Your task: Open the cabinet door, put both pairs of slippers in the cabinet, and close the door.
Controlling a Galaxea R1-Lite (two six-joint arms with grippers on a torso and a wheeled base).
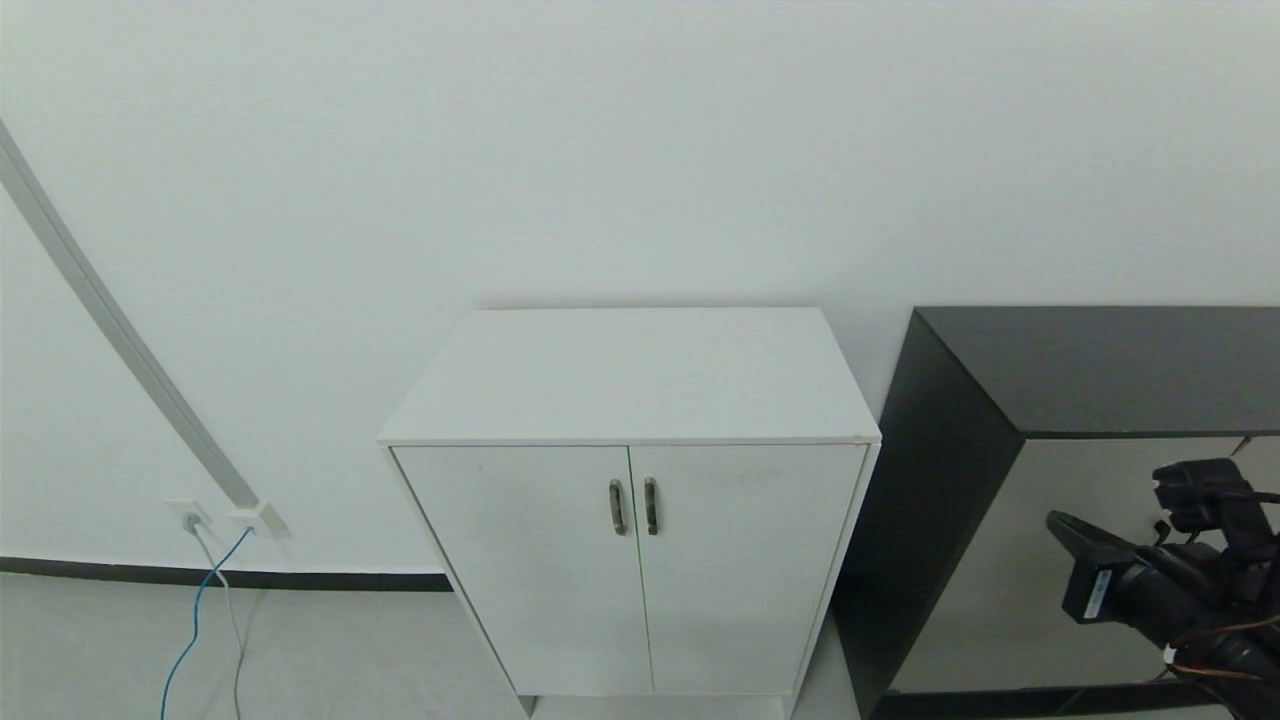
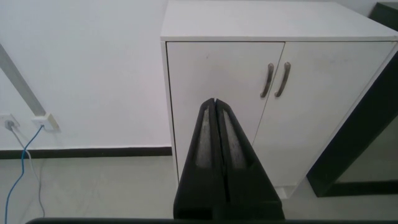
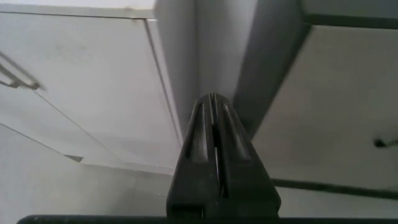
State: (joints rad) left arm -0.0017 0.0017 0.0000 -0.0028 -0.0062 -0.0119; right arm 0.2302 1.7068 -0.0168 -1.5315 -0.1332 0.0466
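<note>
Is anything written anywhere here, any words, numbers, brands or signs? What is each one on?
No text can be read in these views.
Cabinet: plain white top and doors, no print.
Sticker on the right arm: pale label, too small to read.
Sockets on the wall: no marking that can be made out.
Black cabinet: no print.

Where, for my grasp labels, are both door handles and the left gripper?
left door handle [image 1: 617,507], head view, middle of bar
right door handle [image 1: 651,506], head view, middle of bar
left gripper [image 2: 215,102], left wrist view, between shut fingertips
</note>
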